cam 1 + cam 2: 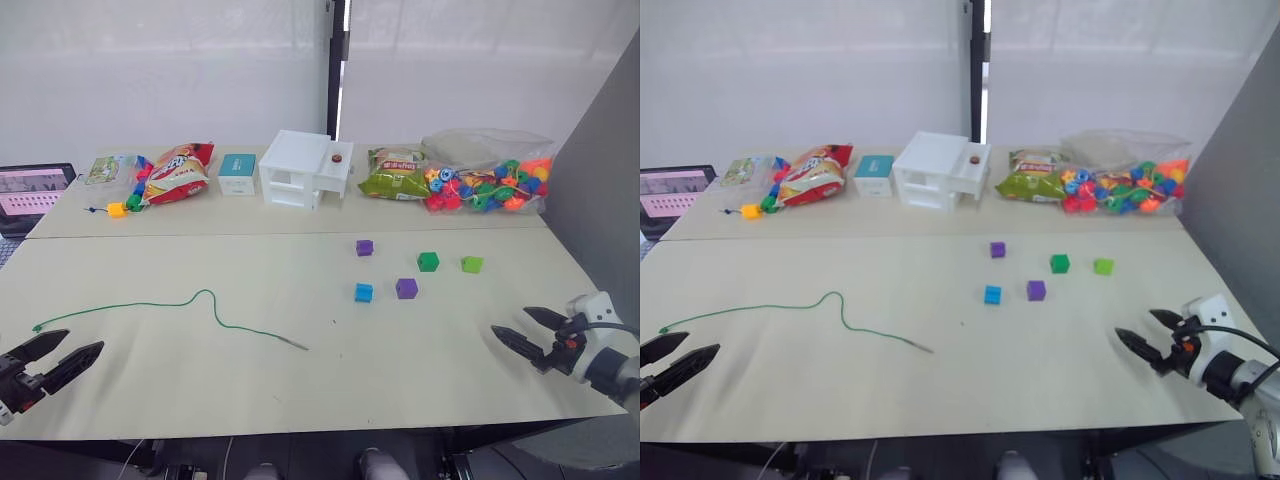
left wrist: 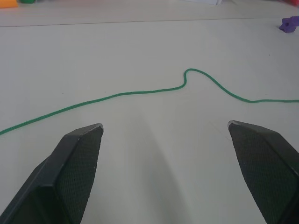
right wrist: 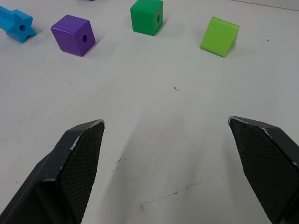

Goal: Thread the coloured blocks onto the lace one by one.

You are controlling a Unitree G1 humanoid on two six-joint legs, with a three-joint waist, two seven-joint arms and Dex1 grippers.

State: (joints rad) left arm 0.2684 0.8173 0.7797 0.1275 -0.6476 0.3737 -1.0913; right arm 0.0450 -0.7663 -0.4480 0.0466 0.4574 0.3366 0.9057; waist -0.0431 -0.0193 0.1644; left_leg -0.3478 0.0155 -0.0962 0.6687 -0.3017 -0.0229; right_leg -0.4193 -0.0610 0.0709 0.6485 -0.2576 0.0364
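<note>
With nothing threaded yet, the lace (image 1: 160, 306) is lying loose on the tabletop (image 1: 300, 390) ahead of the left hand (image 1: 55, 362), whose fingers are standing apart, while the right hand (image 1: 532, 335), likewise spread and empty, is facing the scattered blocks (image 1: 406, 288).

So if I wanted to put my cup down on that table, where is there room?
The near strip between the lace and the right gripper is bare, as is the stretch between the lace and the back row. The back edge is crowded: snack bags, a white box, a bag of beads. Five loose blocks sit right of centre.
</note>
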